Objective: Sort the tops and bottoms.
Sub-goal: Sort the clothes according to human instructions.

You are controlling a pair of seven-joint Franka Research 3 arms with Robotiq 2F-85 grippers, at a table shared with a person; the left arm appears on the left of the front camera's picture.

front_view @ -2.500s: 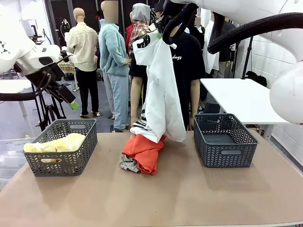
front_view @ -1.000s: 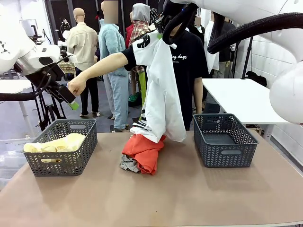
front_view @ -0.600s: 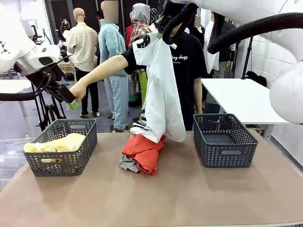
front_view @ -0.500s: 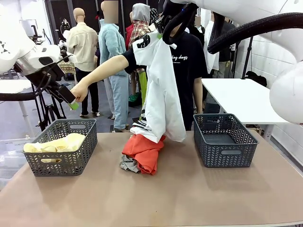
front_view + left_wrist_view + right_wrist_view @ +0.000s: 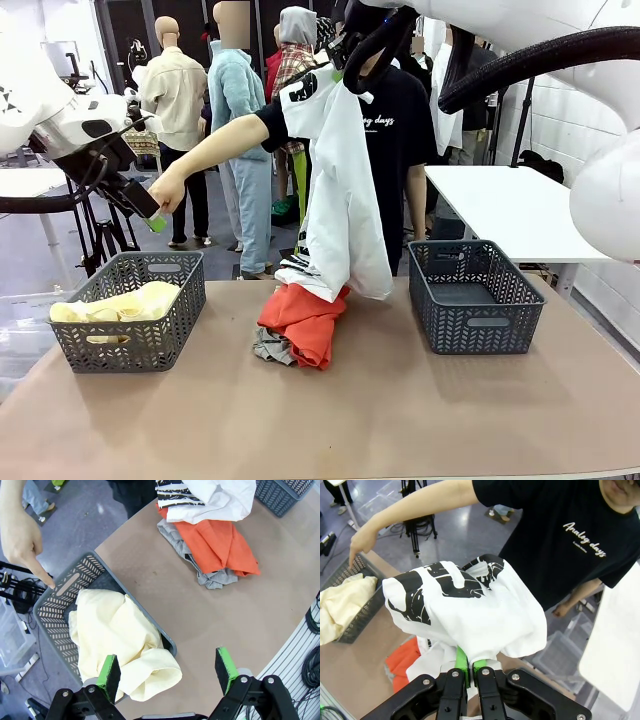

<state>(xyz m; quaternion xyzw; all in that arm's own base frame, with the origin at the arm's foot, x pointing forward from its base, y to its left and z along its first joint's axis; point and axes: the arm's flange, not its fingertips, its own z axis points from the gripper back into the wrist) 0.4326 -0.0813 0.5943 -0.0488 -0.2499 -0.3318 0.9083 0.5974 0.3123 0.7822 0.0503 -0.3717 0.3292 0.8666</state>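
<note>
White garment (image 5: 470, 622) (printed) in right claw (image 5: 468, 664)

Two grey baskets, left basket (image 5: 128, 338) and right basket (image 5: 478, 335) flanking the orange-red garment (image 5: 305, 320); four garments counted: orange-red garment, grey garment (image 5: 270, 347) touching it, white black-printed garment (image 5: 345, 190) above it, pale yellow garment (image 5: 130, 300) to its left; one pointing hand (image 5: 166, 190).

Black print is noted on the white garment (image 5: 470, 615) pinched between the green pads (image 5: 461, 660) of the right gripper (image 5: 469, 672). Below it, an orange-red garment (image 5: 305, 318) and a grey garment (image 5: 266, 347) are recorded. Under the left gripper (image 5: 167, 672), a pale yellow garment (image 5: 120, 640) is seen in a dark grey, herringbone-perforated basket (image 5: 50, 615).
</note>
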